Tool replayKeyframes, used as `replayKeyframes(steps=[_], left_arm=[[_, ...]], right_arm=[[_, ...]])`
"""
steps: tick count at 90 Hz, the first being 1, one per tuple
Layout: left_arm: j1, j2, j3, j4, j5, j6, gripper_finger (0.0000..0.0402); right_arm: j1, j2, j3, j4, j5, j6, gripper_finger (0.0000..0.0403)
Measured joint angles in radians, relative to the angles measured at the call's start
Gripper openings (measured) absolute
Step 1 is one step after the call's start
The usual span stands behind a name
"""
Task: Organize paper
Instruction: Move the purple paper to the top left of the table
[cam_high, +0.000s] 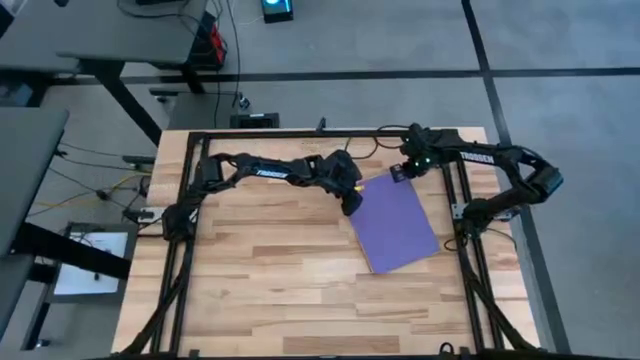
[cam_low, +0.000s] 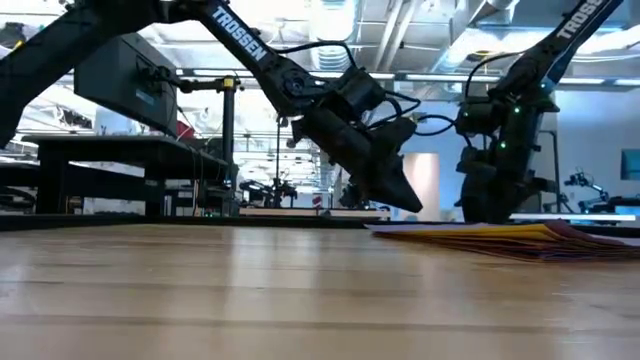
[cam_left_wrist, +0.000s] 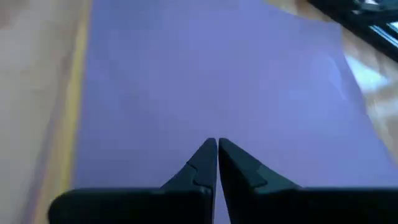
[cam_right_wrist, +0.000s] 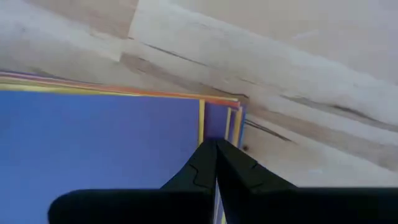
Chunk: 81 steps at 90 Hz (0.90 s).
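On the wooden counter (cam_high: 270, 270) the paper (cam_high: 397, 223), a thin, light, floppy stack, lies flat between both claws, the left claw (cam_high: 353, 207) and right claw (cam_high: 399, 176) each closed empty at its edges, likeliest pinched there.

The work surface was a butcher-block wooden table (cam_high: 280, 280) bounded by a black metal frame (cam_high: 300, 134). Grey floor (cam_high: 560, 40) marked with dark lines surrounded it. A grey desk (cam_high: 110, 30) stood beyond the far left corner. A white sheet (cam_high: 92, 262) lay on the floor left of the table. A blue-lit device (cam_high: 277, 9) sat at the far edge.
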Motion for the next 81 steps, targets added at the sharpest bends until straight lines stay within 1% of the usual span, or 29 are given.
replayKeyframes(steps=[6, 10, 16, 24, 34, 45, 59, 70, 81], left_arm=[[0.001, 0.000, 0.000, -0.053, -0.041, 0.019, 0.0000], [0.001, 0.002, 0.000, -0.088, -0.050, 0.035, 0.0000], [0.001, 0.026, 0.002, -0.087, -0.043, 0.043, 0.0000], [0.000, 0.034, 0.000, -0.119, 0.006, 0.030, 0.0000], [0.006, 0.041, 0.003, -0.148, 0.011, 0.022, 0.0000], [0.017, 0.022, 0.004, -0.224, 0.003, 0.033, 0.0000], [0.031, -0.002, 0.003, -0.346, -0.036, 0.101, 0.0000], [0.031, -0.006, 0.003, -0.350, -0.041, 0.142, 0.0000], [0.031, -0.006, 0.008, -0.348, -0.042, 0.155, 0.0000]], right_arm=[[0.000, 0.000, 0.000, -0.001, -0.009, 0.001, 0.0000], [0.000, 0.000, 0.000, -0.003, -0.013, 0.001, 0.0000], [0.001, 0.000, 0.000, 0.000, -0.014, 0.000, 0.0000], [0.000, 0.000, 0.000, 0.003, -0.014, -0.003, 0.0000], [-0.002, 0.000, 0.001, 0.000, -0.014, -0.019, 0.0000], [-0.005, 0.000, 0.001, -0.014, -0.014, -0.033, 0.0000], [-0.016, -0.005, 0.002, -0.015, -0.034, -0.034, 0.0000], [0.000, -0.026, 0.005, 0.054, -0.096, -0.023, 0.0000], [0.012, -0.012, 0.005, 0.091, -0.103, -0.015, 0.0000]])
